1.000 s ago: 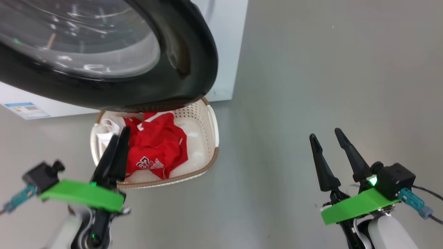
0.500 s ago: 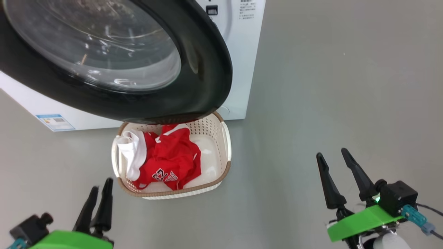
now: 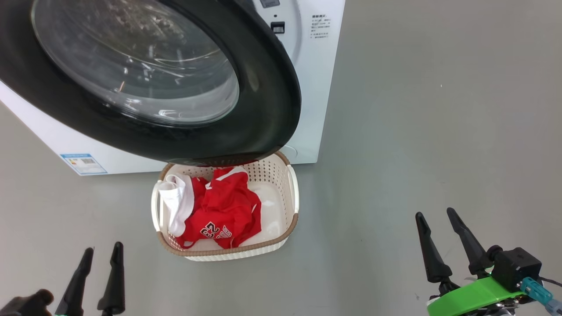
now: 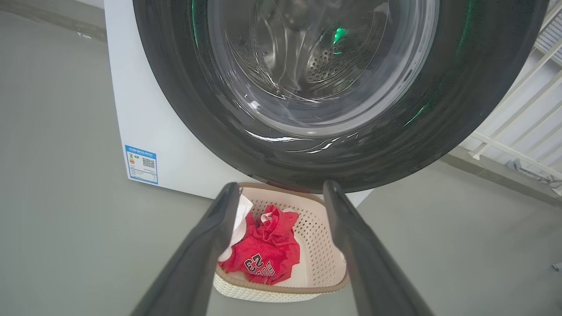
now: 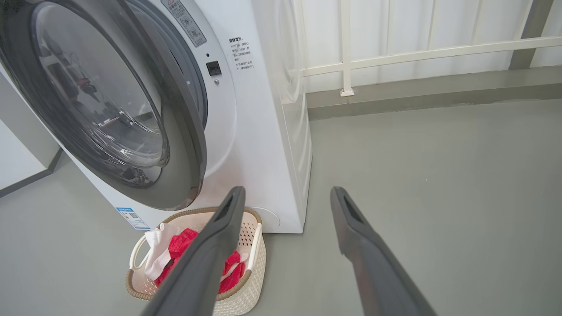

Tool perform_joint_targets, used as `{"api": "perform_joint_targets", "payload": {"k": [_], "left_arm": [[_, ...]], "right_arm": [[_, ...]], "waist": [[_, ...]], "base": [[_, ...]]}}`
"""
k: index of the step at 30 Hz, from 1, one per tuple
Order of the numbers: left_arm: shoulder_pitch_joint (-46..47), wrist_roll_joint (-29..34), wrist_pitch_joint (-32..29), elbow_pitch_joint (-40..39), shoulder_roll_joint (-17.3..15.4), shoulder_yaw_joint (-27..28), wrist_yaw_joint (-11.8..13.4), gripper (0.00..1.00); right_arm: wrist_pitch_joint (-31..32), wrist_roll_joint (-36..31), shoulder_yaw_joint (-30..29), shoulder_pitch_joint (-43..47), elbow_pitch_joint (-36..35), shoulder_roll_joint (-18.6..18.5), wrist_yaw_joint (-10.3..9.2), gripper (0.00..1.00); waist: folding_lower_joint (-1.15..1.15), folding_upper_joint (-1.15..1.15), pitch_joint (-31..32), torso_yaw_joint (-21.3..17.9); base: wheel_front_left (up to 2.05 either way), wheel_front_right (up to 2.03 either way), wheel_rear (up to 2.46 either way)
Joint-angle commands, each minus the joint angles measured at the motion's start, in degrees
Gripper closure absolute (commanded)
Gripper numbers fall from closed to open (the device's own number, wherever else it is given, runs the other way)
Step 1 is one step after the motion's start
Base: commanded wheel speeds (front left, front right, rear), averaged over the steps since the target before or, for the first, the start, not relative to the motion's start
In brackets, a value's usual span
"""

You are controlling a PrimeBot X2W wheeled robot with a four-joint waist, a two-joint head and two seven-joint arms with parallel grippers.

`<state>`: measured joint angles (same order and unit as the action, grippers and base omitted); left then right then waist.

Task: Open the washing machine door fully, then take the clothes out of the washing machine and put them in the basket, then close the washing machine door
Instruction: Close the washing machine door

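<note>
Pulled back from over the basket [image 3: 293,188], the left gripper [image 3: 104,247] sits at lower left, fingers parted and empty; above it, a blue label sticker [image 3: 83,163] marks the washing machine [image 3: 316,87]; the washing machine door [image 3: 268,109] stands open, its black rim overhanging the basket's far edge; inside lie the clothes [image 3: 228,206], red jersey showing 23 beside white fabric; at lower right, the right gripper [image 3: 435,213] hangs over grey floor [image 3: 417,131], spread wide, holding nothing.

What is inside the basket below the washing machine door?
Crumpled red clothes and white fabric lie in the basket. Anything beneath them is covered; the door hides its far rim.
</note>
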<state>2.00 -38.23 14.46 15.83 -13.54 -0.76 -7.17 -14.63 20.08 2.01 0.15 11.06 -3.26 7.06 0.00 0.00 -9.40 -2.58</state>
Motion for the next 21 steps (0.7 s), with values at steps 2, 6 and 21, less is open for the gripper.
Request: {"api": "perform_joint_targets", "payload": {"k": [2,6,21], "left_arm": [[-0.4,4.0,0.5,-2.4,-0.2,3.3,-0.3,0.00],[-1.9,12.7,0.5,-5.3,2.0,5.1,-0.3,0.00],[-4.6,24.6,0.5,-12.0,6.4,8.3,-0.3,0.00]], "right_arm": [[-0.4,-0.6,0.7,0.0,-1.4,-0.6,0.43,0.00],[-0.4,-0.6,0.2,0.4,-1.7,-0.5,0.43,0.00],[-0.4,-0.7,-0.3,0.8,-2.3,-0.3,0.43,0.00]], "waist": [[0.00,0.00,0.3,0.0],[0.00,0.00,0.7,-0.1],[0.00,0.00,1.3,-0.3]], "base": [[0.00,0.00,0.00],[0.00,0.00,0.00],[0.00,0.00,0.00]]}}
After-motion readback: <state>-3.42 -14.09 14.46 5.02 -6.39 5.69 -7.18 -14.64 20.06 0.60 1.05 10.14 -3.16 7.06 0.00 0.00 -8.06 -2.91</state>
